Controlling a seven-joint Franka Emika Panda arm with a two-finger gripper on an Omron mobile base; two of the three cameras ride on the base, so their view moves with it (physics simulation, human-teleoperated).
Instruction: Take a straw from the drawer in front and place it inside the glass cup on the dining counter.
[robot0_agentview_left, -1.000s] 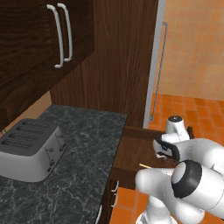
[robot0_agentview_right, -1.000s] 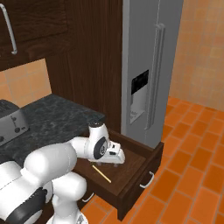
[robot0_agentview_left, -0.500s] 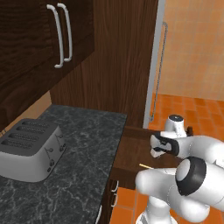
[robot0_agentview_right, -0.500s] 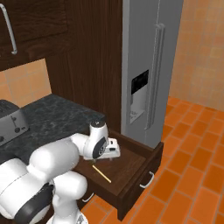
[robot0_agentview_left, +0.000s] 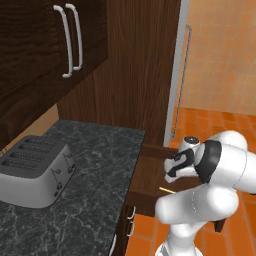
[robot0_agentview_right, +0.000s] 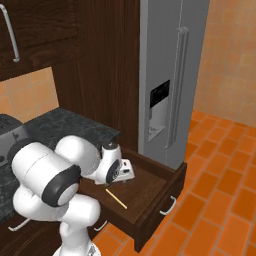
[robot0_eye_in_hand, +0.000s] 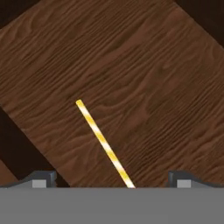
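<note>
While the gripper (robot0_eye_in_hand: 109, 183) hangs wide open over the drawer (robot0_agentview_right: 165, 192), that thin straw (robot0_eye_in_hand: 103, 142) could easily roll from closing fingers.

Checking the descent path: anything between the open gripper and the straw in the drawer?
Nothing visible. The straw lies alone on the bare floor of the open drawer, and in the hand view it runs up between the spread fingertips of the gripper.
</note>
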